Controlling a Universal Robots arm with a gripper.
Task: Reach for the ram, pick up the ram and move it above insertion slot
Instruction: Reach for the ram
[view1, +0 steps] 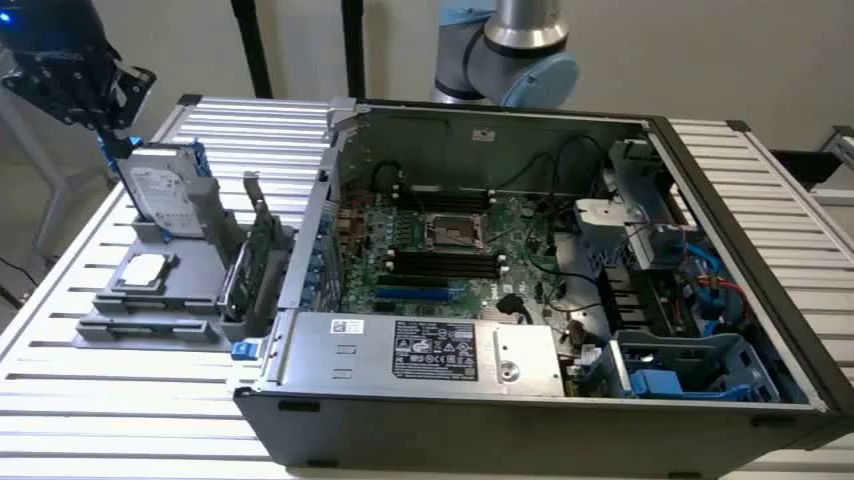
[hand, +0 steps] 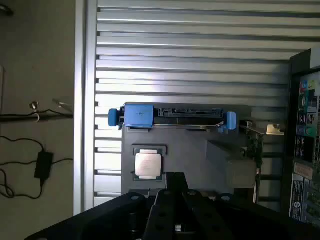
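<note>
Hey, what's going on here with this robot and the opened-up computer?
A robot arm's gripper hangs shut and empty above the gray parts holder, which sits beside the open computer case. The holder carries a hard drive in a blue frame, a processor chip and green boards. Nothing has been picked up yet.

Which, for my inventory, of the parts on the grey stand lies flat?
The square silver processor chip; the blue-framed hard drive and green card stand upright.
</note>
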